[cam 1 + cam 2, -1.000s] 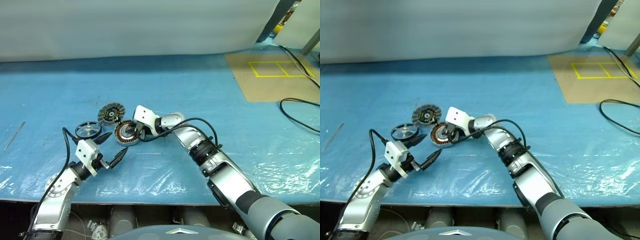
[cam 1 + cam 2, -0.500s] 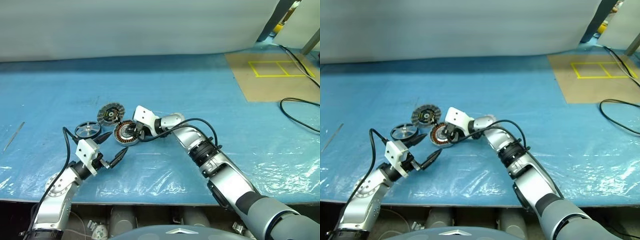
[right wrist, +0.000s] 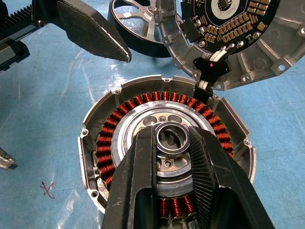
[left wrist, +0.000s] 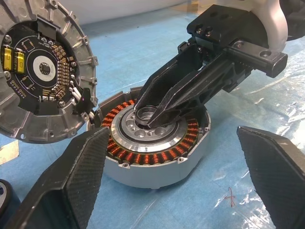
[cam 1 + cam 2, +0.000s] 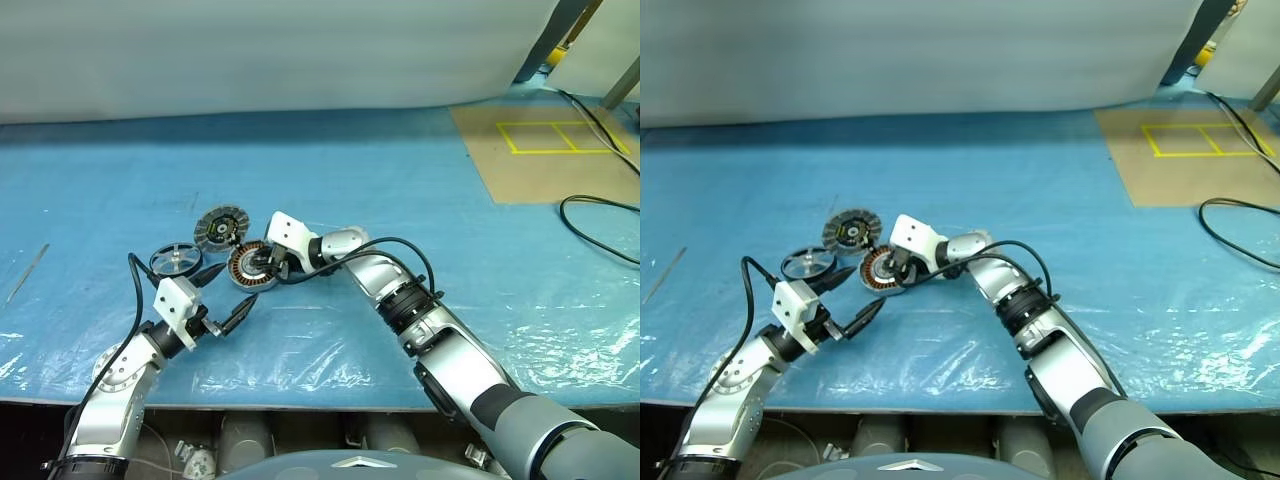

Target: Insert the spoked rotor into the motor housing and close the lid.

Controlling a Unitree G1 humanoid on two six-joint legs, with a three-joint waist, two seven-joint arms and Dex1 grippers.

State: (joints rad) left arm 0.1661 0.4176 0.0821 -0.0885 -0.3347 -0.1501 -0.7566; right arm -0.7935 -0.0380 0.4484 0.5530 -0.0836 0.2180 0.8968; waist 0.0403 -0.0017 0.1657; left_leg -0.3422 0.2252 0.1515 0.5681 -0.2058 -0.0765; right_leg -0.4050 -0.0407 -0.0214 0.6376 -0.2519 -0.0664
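**Right gripper pinches the housing's hub; left gripper waits wide beside it**

The right gripper [image 3: 174, 143] reaches in from the right and points left and slightly down over the motor housing [image 5: 251, 267]. Its two black fingers [image 3: 138, 191] are drawn narrow around the small raised metal ring at the housing's pale centre, one finger pressed against each side of that ring. The housing sits flat on the blue plastic-covered table [image 5: 400, 180], its circle of copper-brown windings exposed all round the hub.

The left gripper [image 5: 228, 297] hovers just near and left of the housing with its fingers spread wide and nothing between them. One fingertip [image 5: 210, 273] lies close to the housing's left edge, next to the spoked rotor; the other [image 5: 240, 315] points at the bare table on the near side. In the left wrist view both fingers frame the housing, well apart from each other.

The lid [image 5: 221, 226] lies just far and left of the housing, touching or nearly touching its rim, propped at a tilt with its dark inner face up, showing a circuit board with small yellow parts [image 4: 14, 59] and a ribbed grey rim.

The spoked rotor [image 5: 176, 260] rests flat on the table to the left of the housing, near the lid, a dark ring with shiny spokes.

Far right on the table lies a brown board with a yellow taped rectangle [image 5: 560, 137], and a black cable [image 5: 600, 215] loops beside it.
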